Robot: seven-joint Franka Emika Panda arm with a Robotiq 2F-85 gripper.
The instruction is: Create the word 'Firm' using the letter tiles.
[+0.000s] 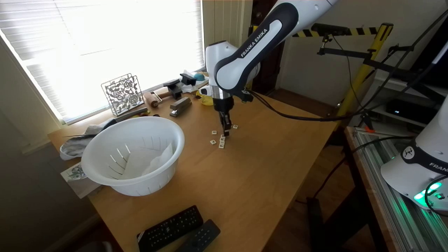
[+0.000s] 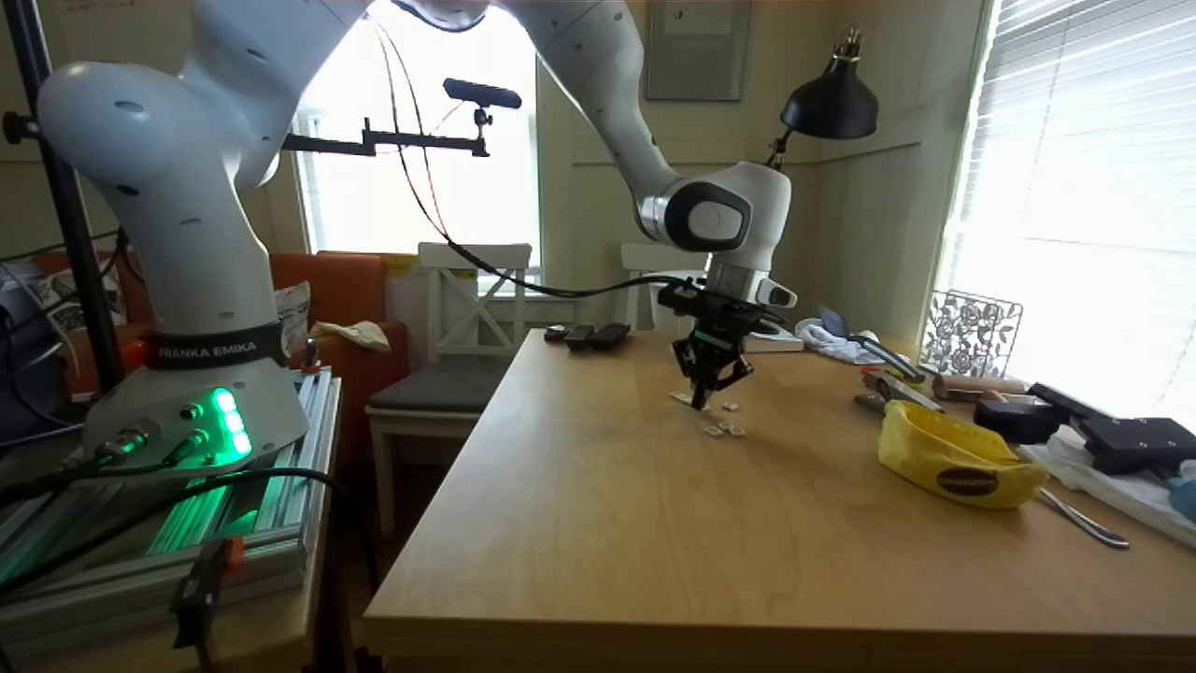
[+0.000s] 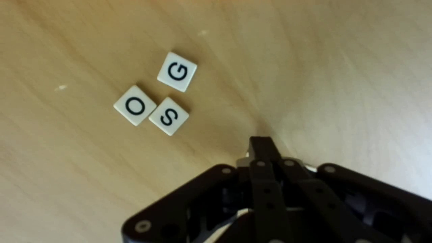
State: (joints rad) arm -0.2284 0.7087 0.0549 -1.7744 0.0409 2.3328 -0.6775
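Observation:
In an exterior view, whitish letter tiles lie flat near the table's middle: a row reading F (image 1: 221, 146), I (image 1: 222, 140), R (image 1: 223, 136). A tile like M or W (image 1: 214, 132) and a turned tile (image 1: 213, 142) lie beside it. My gripper (image 1: 226, 134) points down at the R end, fingertips close to the table. In the wrist view the fingers (image 3: 261, 145) are together; no tile shows between them. White slivers show behind them. Tiles O (image 3: 135, 105), S (image 3: 168, 116) and G (image 3: 177, 72) lie apart from the fingertips; the row is hidden there.
A large white bowl (image 1: 150, 187) stands on the table, with remotes (image 1: 171, 227) near the table end. A stapler (image 1: 180, 106) and a metal holder (image 1: 123, 94) are by the window. A yellow pouch (image 2: 953, 458) lies on the window side.

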